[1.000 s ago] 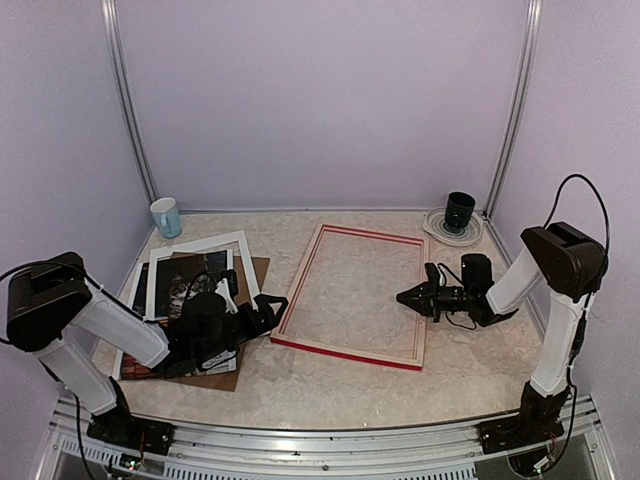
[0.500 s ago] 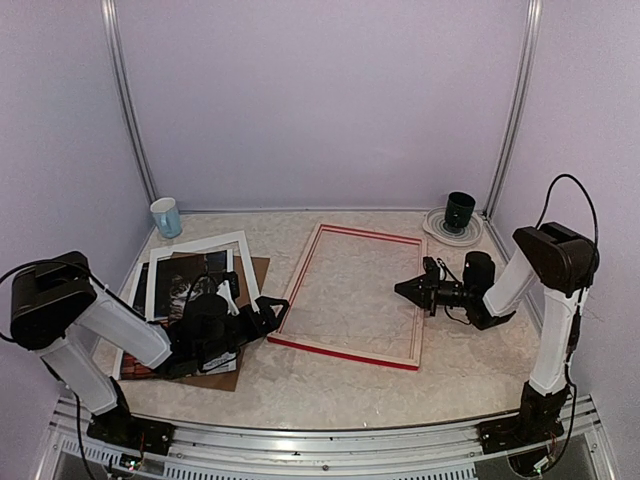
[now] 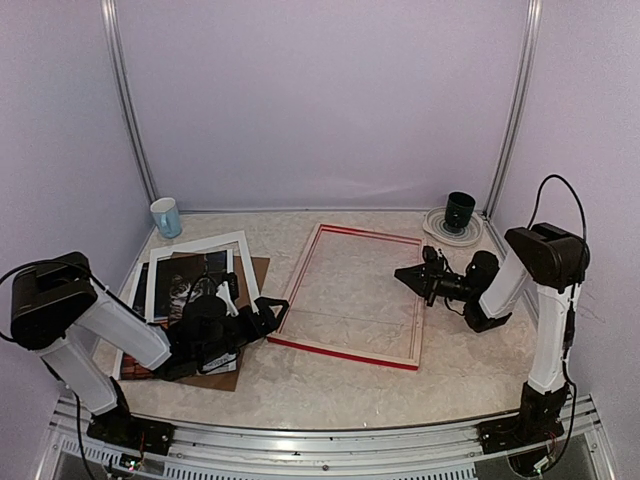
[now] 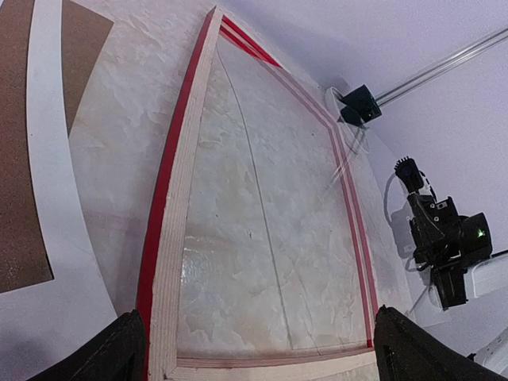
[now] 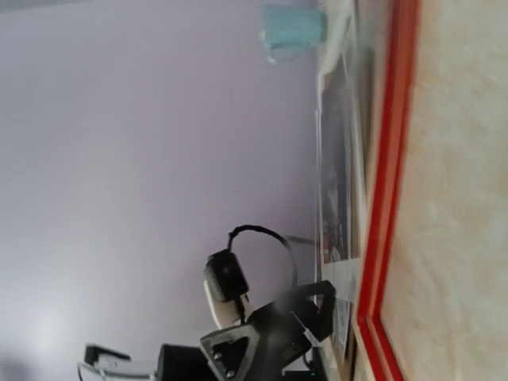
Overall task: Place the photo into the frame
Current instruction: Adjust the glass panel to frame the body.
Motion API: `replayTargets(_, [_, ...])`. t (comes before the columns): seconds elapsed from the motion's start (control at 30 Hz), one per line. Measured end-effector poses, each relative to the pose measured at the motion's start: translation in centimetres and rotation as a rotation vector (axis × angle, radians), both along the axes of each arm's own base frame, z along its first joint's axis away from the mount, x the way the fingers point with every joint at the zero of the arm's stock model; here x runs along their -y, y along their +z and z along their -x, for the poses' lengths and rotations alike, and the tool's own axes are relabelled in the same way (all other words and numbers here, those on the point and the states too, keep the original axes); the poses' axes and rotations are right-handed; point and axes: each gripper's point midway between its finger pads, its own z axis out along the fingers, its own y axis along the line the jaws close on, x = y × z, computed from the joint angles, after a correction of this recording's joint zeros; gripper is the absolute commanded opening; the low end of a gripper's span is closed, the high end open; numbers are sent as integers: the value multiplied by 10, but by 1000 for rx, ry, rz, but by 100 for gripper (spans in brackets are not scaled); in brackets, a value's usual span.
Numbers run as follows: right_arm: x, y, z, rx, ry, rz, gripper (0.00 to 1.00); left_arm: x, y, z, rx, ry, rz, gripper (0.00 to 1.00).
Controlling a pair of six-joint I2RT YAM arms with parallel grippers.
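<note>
The frame (image 3: 300, 282) lies flat in the middle of the tabletop (image 3: 330, 385), pale wood side up and red on its outer edges. The photo (image 3: 185, 282) lies well to the left of the frame on a brown board (image 3: 255, 275). A white mat (image 3: 198, 244) covers part of the photo, and the left arm hides its near part.

The left tool (image 3: 272, 308) is just beside the frame's left rail, near the near-left corner. Its fingers (image 4: 119, 353) are spread wide and hold nothing. In its own wrist view they sit at the two bottom corners, with one of the frame's pale rails running between them.

The right tool (image 3: 405, 274) reaches in over the frame's right rail, toward the far half. It is shut and does not touch the rail. Its own wrist view shows none of its fingers.

A dark cup (image 3: 460, 210) stands on a plate (image 3: 438, 232) past the frame's far-right corner. A blue cup (image 3: 166, 217) stands well beyond its far-left corner.
</note>
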Motion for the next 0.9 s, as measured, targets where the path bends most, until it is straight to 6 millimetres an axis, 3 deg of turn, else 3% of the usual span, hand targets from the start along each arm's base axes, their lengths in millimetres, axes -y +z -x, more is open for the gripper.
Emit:
replayTargets(0.17, [-5,-34,3,-121,9,8,0,-2,0,1,5,2,8,99])
replayTargets(0.9, [-12,-52,5,-29,23,178,1,-7,1,4,11,10,10,99])
